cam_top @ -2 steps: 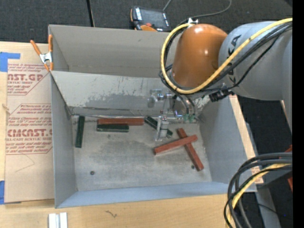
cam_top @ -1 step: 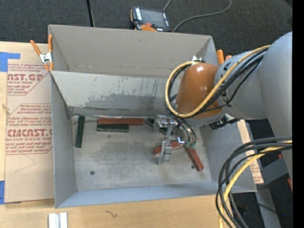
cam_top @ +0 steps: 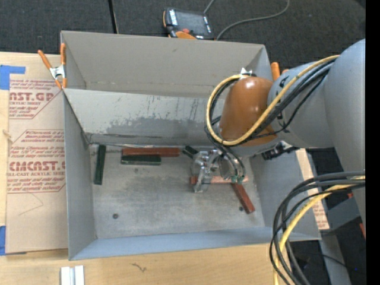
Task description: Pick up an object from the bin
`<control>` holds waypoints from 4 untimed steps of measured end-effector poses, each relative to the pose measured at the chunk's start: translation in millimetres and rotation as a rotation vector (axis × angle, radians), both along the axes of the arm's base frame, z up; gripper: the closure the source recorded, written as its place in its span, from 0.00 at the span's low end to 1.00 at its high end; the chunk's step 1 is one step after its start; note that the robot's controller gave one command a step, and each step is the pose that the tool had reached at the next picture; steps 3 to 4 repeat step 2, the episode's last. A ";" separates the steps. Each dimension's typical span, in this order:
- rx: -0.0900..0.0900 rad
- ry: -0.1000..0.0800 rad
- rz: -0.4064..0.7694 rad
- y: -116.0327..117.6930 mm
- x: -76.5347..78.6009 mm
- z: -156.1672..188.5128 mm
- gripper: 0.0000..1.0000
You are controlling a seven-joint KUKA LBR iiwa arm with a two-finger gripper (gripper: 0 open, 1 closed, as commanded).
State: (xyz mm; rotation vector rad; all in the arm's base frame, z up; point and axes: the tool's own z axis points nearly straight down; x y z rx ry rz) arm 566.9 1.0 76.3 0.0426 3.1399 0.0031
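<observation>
Orange wrist cover (cam_top: 246, 108) hangs over the bin's (cam_top: 148, 212) right part. Slim red-brown stick (cam_top: 244, 198) lies flat on the floor there, just beside the downward-pointing jaws; whether these are apart or together cannot be told.

A grey metal bin (cam_top: 172, 218) with a scuffed floor is seen. Beside its left wall a dark green stick (cam_top: 99, 165) is laid flat, running front to back. Near the back wall a reddish-brown bar (cam_top: 155, 152) is laid parallel to it, with a shorter dark green bar (cam_top: 141, 160) just beside its front edge. Towards the right front corner a reddish-brown stick (cam_top: 244, 198) is laid slantwise.
</observation>
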 end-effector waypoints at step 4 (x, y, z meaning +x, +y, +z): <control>-0.001 -0.010 -0.018 6.4 24.9 178.5 1.00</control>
